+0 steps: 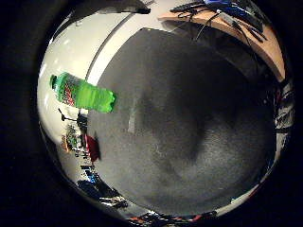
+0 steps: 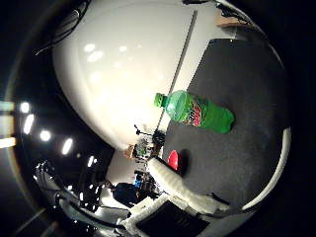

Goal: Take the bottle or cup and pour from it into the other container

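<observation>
The green bottle is seen standing on the dark tabletop, well apart from the hand, with a red cup nearer. Nothing is held; whether the fingers are curled cannot be told.

A dark grey mat covers most of the work surface, with a pale edge showing along its border. Behind it rises a plain white wall carrying soft bright reflections. A wooden desk stands beyond the far side of the mat. Round ceiling lights glow in the dark room.
</observation>
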Controlling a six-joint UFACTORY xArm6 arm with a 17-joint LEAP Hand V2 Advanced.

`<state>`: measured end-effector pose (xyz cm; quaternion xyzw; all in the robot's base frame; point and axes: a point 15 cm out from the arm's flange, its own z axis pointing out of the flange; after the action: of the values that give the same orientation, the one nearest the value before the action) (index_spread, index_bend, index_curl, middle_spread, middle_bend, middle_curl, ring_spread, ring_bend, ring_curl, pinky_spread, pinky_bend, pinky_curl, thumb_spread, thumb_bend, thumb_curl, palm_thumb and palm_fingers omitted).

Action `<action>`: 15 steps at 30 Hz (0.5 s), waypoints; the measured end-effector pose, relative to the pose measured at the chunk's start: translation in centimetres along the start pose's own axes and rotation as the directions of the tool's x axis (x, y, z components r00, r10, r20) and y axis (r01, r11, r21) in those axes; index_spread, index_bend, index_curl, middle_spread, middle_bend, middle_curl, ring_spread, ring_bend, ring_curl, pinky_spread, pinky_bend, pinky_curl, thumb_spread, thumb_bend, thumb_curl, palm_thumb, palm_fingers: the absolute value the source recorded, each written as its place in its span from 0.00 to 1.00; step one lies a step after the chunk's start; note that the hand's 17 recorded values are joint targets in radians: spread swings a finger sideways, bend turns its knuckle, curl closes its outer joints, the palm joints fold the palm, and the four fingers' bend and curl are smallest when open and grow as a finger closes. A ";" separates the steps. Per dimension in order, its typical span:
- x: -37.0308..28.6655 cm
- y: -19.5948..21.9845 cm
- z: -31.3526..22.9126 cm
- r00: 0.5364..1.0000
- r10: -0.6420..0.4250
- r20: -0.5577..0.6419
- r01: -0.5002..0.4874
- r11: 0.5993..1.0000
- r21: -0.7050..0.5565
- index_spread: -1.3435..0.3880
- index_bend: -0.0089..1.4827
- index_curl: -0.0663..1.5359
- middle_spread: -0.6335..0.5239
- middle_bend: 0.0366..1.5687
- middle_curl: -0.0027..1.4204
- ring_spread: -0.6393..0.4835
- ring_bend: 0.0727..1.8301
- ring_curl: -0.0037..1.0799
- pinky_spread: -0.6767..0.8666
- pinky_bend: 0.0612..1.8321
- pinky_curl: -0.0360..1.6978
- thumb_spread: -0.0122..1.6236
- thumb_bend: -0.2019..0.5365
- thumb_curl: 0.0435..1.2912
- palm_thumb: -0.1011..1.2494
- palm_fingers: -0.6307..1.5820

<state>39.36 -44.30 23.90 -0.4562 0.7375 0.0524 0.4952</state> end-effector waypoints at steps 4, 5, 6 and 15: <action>-0.7 -0.4 1.2 1.000 -0.008 0.016 0.008 1.000 -0.008 0.65 0.11 0.22 0.58 0.18 0.24 0.72 0.23 0.22 0.73 0.43 0.02 0.61 0.24 0.20 0.39 0.35; -0.8 -0.5 1.5 1.000 -0.010 0.017 0.010 1.000 -0.011 0.65 0.11 0.22 0.58 0.18 0.24 0.72 0.23 0.22 0.73 0.43 0.02 0.61 0.24 0.20 0.39 0.35; -0.8 -0.5 1.8 1.000 -0.011 0.016 0.011 1.000 -0.013 0.65 0.11 0.22 0.58 0.18 0.24 0.72 0.23 0.22 0.73 0.43 0.02 0.61 0.24 0.20 0.40 0.35; -0.8 -0.7 4.6 0.999 -0.006 0.044 0.007 1.000 -0.027 0.65 0.11 0.22 0.58 0.18 0.24 0.71 0.24 0.22 0.73 0.43 0.02 0.61 0.24 0.20 0.41 0.36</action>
<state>43.07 -41.83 22.47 -0.4640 0.7240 0.0708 0.5055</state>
